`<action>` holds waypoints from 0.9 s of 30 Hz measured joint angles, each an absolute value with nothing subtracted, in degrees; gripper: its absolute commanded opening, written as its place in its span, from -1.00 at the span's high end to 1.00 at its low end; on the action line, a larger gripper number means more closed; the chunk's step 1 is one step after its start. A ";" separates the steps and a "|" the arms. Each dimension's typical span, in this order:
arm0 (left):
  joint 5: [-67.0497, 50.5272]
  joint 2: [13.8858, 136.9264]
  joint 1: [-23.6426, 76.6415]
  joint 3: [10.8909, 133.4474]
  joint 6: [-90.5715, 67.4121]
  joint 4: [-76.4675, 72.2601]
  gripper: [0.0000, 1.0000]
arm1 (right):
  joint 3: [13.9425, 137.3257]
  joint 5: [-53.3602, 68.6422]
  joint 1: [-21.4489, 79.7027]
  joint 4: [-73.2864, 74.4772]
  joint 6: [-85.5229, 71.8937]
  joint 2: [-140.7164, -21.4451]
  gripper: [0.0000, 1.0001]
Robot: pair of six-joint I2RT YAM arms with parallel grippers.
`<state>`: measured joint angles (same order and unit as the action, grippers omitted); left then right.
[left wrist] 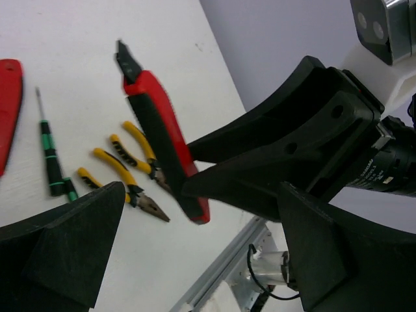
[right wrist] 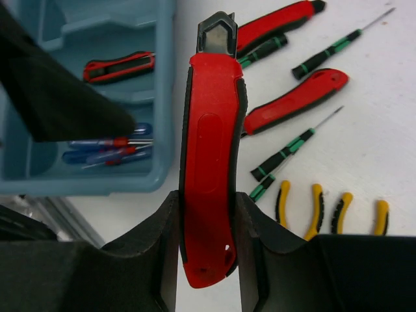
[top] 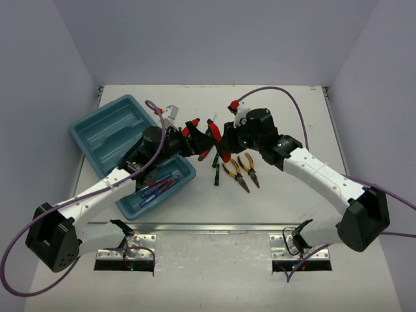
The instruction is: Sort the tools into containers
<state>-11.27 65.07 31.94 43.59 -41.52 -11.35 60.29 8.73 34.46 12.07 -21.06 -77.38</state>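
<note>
My right gripper is shut on a red-handled cutter and holds it above the table, beside the teal tray. My left gripper is open and empty. In its view the held cutter hangs ahead of its spread fingers, not touching them. In the top view both grippers, left and right, meet just right of the tray. The tray holds blue screwdrivers and one red cutter.
On the table lie two more red cutters, thin black-green screwdrivers and two yellow pliers. The pliers and a screwdriver show below the held cutter. A metal rail runs along the near edge.
</note>
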 measured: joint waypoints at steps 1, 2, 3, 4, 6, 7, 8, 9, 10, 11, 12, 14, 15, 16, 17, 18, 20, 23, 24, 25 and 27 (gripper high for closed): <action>-10.46 66.03 33.48 44.13 -42.13 -12.16 -0.84 | 59.70 9.80 35.01 11.60 -21.18 -76.54 0.91; -9.67 66.57 34.34 44.39 -42.69 -12.59 -0.79 | 59.24 10.91 35.17 11.21 -21.34 -75.59 0.91; -8.87 67.06 35.11 44.61 -43.24 -12.98 -0.75 | 58.79 12.03 35.28 10.82 -21.51 -74.63 0.91; -8.16 67.24 35.52 44.69 -43.66 -13.12 -0.70 | 58.37 12.72 35.35 10.27 -21.77 -73.76 0.90; -6.62 67.26 35.78 44.69 -44.44 -13.17 -0.58 | 57.33 13.91 34.96 8.93 -22.33 -71.79 0.90; -5.85 67.26 35.97 44.69 -44.93 -13.41 -0.48 | 56.88 14.76 34.84 8.44 -22.65 -70.84 0.90; -5.19 67.28 36.04 44.69 -45.24 -13.81 -0.38 | 56.52 15.99 34.94 7.84 -23.04 -70.13 0.90; -4.70 67.29 36.08 44.67 -45.43 -14.24 -0.32 | 56.16 17.61 35.31 6.76 -23.54 -69.48 0.90; -4.49 67.29 36.19 44.66 -45.55 -14.73 -0.29 | 55.86 19.08 35.74 5.68 -24.01 -69.12 0.90; -4.36 67.29 36.32 44.66 -45.65 -15.24 -0.24 | 55.60 20.43 36.16 4.66 -24.44 -68.87 0.90; -4.24 67.29 36.47 44.67 -45.72 -15.72 -0.10 | 55.31 21.71 36.57 3.64 -24.88 -68.66 0.90; -4.17 67.29 37.06 44.69 -45.53 -16.43 0.41 | 54.53 23.48 37.22 1.58 -25.84 -68.62 0.89; -4.21 67.29 37.46 44.69 -45.42 -16.66 0.71 | 54.09 24.11 37.30 0.87 -26.31 -68.62 0.89; -4.32 67.29 37.85 44.71 -45.29 -16.82 0.89 | 53.61 24.58 37.33 0.21 -26.79 -68.62 0.80; -4.46 67.29 38.21 44.77 -45.02 -16.84 0.97 | 53.17 24.86 37.32 -0.33 -27.22 -68.61 0.55; -4.55 67.29 38.46 44.87 -44.57 -16.72 1.00 | 52.84 25.10 37.32 -0.75 -27.57 -68.58 0.24; -4.26 67.36 38.72 45.82 -43.08 -14.43 1.00 | 52.62 24.69 37.28 -1.23 -28.20 -68.31 -0.66; -1.24 68.60 38.72 51.79 -37.20 -5.71 1.00 | 52.62 22.58 37.30 -0.20 -27.66 -67.42 -0.98; 0.43 69.32 38.72 54.56 -34.77 -2.62 1.00 | 52.62 21.84 37.32 0.39 -27.51 -67.05 -0.98; 2.96 69.98 38.72 57.37 -31.49 0.58 1.00 | 52.62 20.09 37.34 1.59 -27.13 -66.48 -0.98; 9.04 71.66 38.72 63.03 -23.58 6.52 1.00 | 52.43 16.09 37.34 4.31 -26.01 -64.94 -0.98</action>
<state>9.04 71.66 38.72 63.03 -23.58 6.52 52.43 16.09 37.34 4.31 -26.01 -64.94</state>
